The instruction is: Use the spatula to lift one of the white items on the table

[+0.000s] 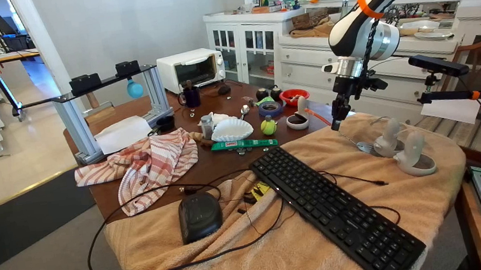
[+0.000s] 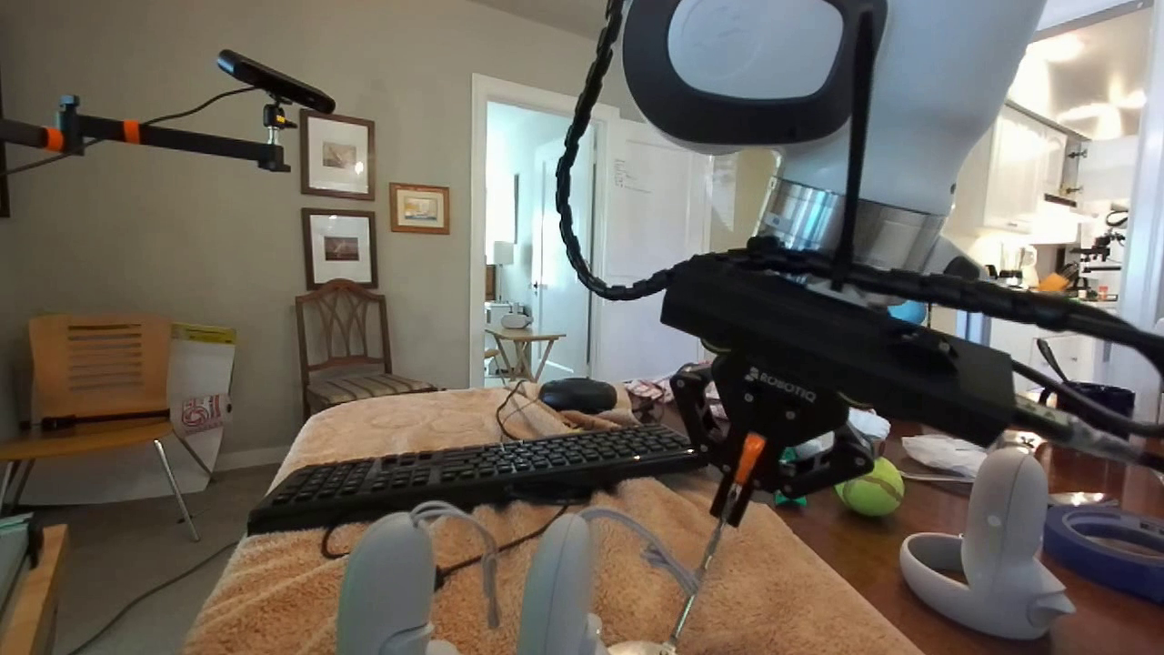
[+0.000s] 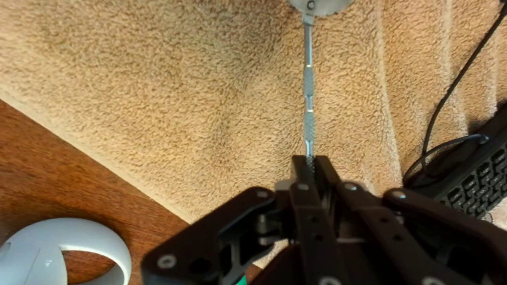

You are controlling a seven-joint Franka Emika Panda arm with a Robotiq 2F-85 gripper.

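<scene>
Pressed nearly together, the tool (image 3: pixel 310 161) pinches the thin metal handle of the spatula (image 3: pixel 309 87). In an exterior view the spatula slants down, its rounded head low at the tan cloth (image 2: pixel 782 600); whether they touch, I cannot tell. On that cloth, just beside the head, stand two white items (image 1: pixel 413 149), with a long black keyboard (image 1: pixel 337 214) near them. Another white item (image 2: pixel 1008 528) sits on the bare wood of the counter (image 1: pixel 221 167), near blue tape (image 1: pixel 272 113).
</scene>
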